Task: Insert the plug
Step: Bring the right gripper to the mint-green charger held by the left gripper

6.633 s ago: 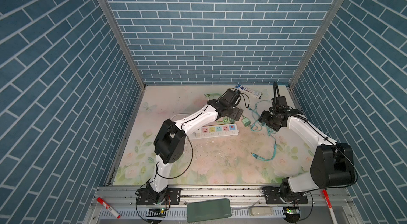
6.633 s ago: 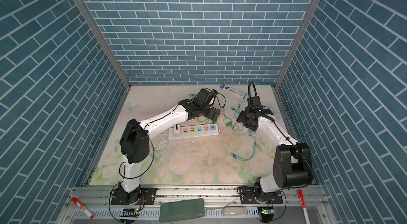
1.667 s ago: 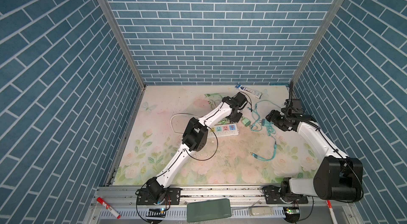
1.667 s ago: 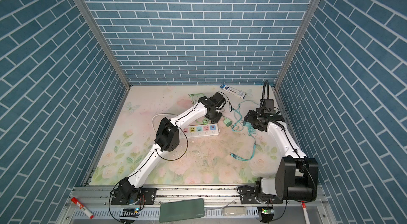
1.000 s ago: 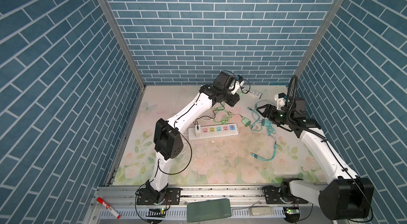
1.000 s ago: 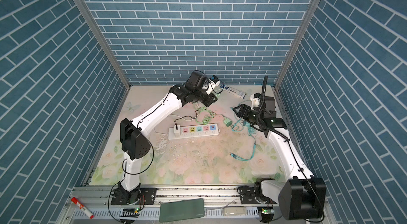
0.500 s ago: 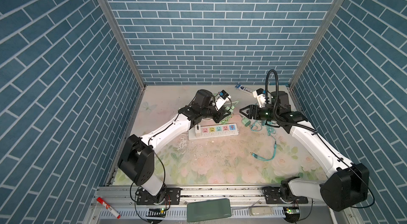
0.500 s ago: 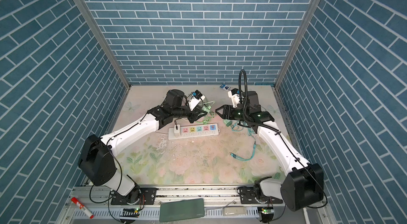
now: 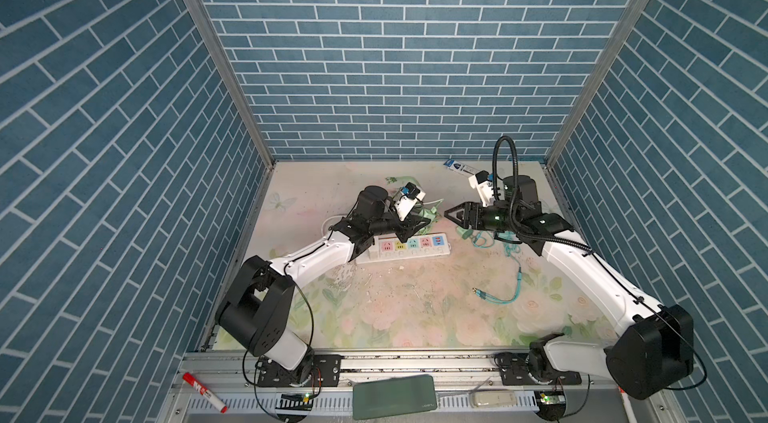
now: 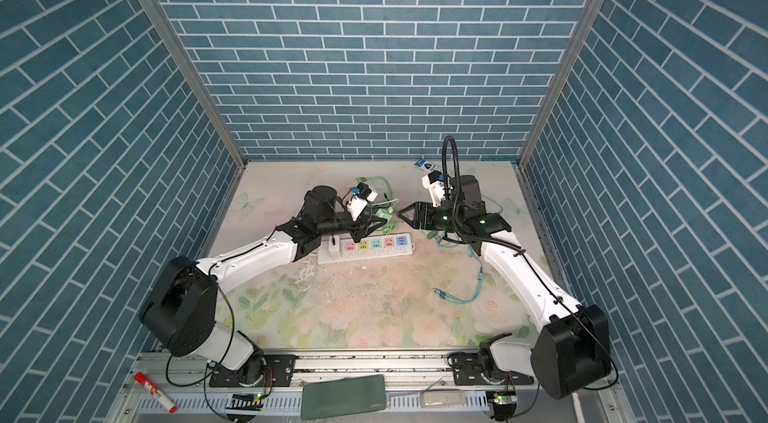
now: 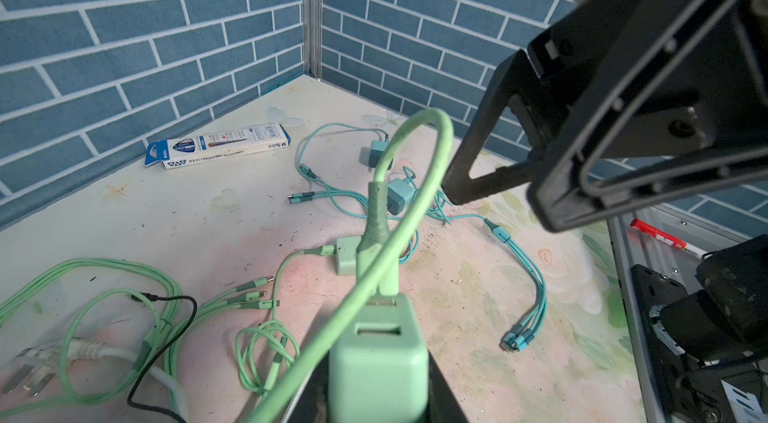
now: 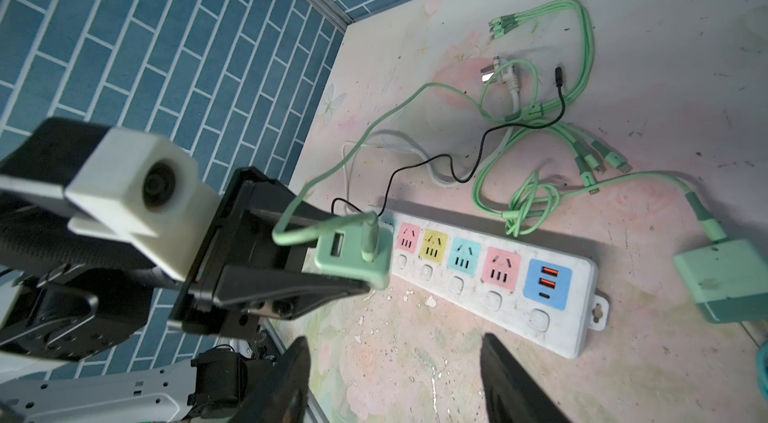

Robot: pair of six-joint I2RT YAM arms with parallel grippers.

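My left gripper (image 9: 417,225) is clamped on the green plug (image 12: 353,258), held above the end of the power strip (image 12: 579,271). The plug looks light, hard and slick, and its cable (image 11: 419,175) may tug, so I'd grip the flat sides. Meanwhile my right gripper (image 12: 395,341) gapes, empty.

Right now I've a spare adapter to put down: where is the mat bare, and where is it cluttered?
Widest bare patch: between the power strip and the front rail, left of the loose teal cable. Also the far-left corner around the butterfly print. Crowded: green cables behind the strip, teal chargers to its right.
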